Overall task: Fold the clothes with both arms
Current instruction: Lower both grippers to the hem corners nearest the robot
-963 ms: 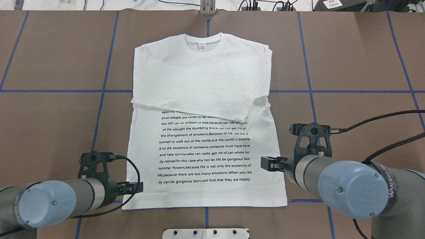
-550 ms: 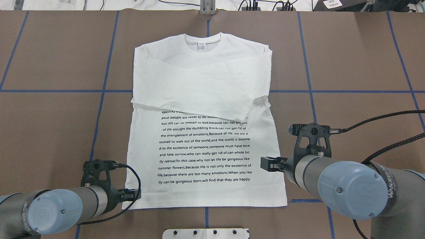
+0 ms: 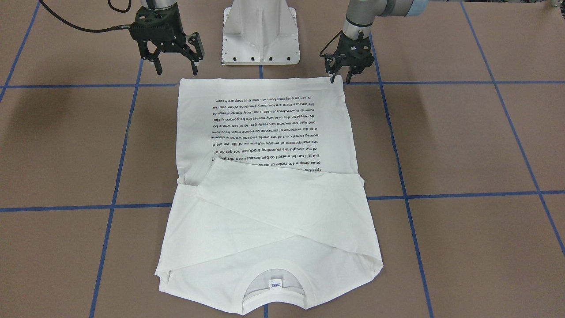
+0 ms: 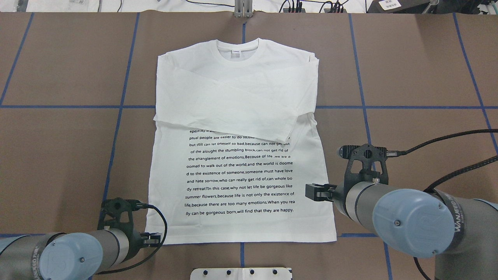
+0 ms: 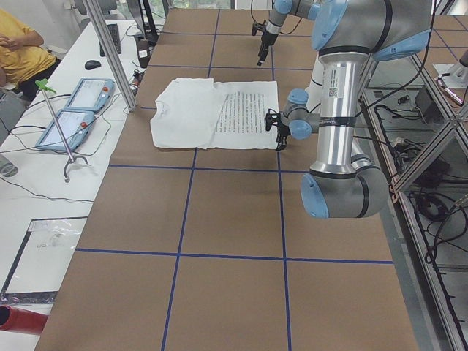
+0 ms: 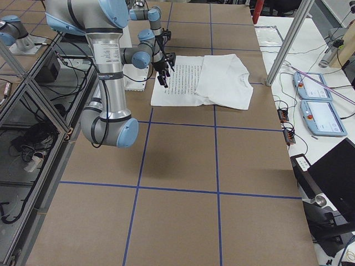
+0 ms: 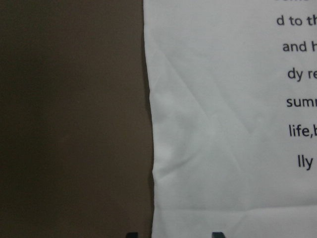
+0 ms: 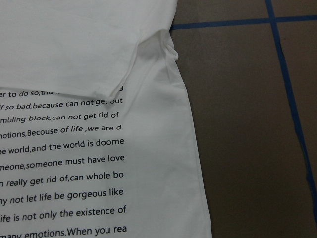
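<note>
A white long-sleeved shirt (image 4: pixel 233 89) lies flat in the middle of the brown tabletop (image 4: pixel 58 58), which is marked into squares by blue tape lines (image 4: pixel 62 106). The neck (image 4: pixel 238 46) points away from the robot and the hem (image 4: pixel 241 239) lies along the robot's side. Both sleeves (image 4: pixel 249 112) are folded across the chest, one over the other. Below them the block of black text (image 4: pixel 241 175) faces up.

The left gripper (image 3: pixel 340 78) is low at the hem corner on the robot's left. It is open by a narrow gap. In the left wrist view, its two fingertips (image 7: pixel 218 234) show at the bottom edge, apart, with the shirt's side edge running between them. Whether they touch the cloth cannot be told.

The right gripper (image 3: pixel 176 68) is wide open and holds nothing. In the overhead view it sits over the shirt's other side edge, beside the lower lines of text. It is higher than the left gripper, and the right wrist view looks down on the cloth from well above.

A white metal stand (image 3: pixel 260 31) is fixed to the tabletop between the two arms, just beyond the hem.
</note>
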Controlling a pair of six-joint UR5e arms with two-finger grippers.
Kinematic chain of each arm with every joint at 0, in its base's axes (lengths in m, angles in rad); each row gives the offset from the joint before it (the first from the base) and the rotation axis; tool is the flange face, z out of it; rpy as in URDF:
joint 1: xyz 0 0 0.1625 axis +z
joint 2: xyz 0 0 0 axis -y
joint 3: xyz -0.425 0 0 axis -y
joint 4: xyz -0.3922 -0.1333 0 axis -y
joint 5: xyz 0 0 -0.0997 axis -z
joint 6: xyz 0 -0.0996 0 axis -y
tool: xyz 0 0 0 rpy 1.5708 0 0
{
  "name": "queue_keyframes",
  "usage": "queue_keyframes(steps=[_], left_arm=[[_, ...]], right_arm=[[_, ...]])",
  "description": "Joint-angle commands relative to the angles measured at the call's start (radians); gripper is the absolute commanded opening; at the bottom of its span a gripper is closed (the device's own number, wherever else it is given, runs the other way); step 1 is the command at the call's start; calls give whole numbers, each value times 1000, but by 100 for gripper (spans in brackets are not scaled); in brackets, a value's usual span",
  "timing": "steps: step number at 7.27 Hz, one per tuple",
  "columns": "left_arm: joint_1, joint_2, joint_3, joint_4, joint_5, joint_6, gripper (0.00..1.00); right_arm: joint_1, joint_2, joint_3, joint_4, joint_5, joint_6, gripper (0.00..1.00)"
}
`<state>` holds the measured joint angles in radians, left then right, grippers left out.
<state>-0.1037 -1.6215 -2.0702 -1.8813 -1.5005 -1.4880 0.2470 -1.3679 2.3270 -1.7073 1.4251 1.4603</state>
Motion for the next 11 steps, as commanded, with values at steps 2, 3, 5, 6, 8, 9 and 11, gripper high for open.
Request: queue_keyframes(steps=[2, 3, 5, 6, 8, 9, 11], left_arm=[[15, -1, -4, 5, -1, 0, 43], [16, -1, -7, 5, -1, 0, 16], [13, -3, -16, 5, 0, -2, 0], [10, -1, -33, 5, 0, 0, 0], [1, 6, -109, 7, -4, 5, 0], [1, -3, -120, 7, -7, 5, 0], [1, -4, -158, 7, -10, 6, 0]], right_arm=[[0, 0, 0, 0, 0, 0, 100], [0, 0, 0, 0, 0, 0, 100], [0, 0, -2, 0, 0, 0, 100], [-2, 0, -2, 0, 0, 2, 100], [-24, -19, -2, 6, -6, 23, 100], [-75, -66, -2, 55, -73, 56, 100], [-170, -276, -32, 322, -183, 100, 99]])
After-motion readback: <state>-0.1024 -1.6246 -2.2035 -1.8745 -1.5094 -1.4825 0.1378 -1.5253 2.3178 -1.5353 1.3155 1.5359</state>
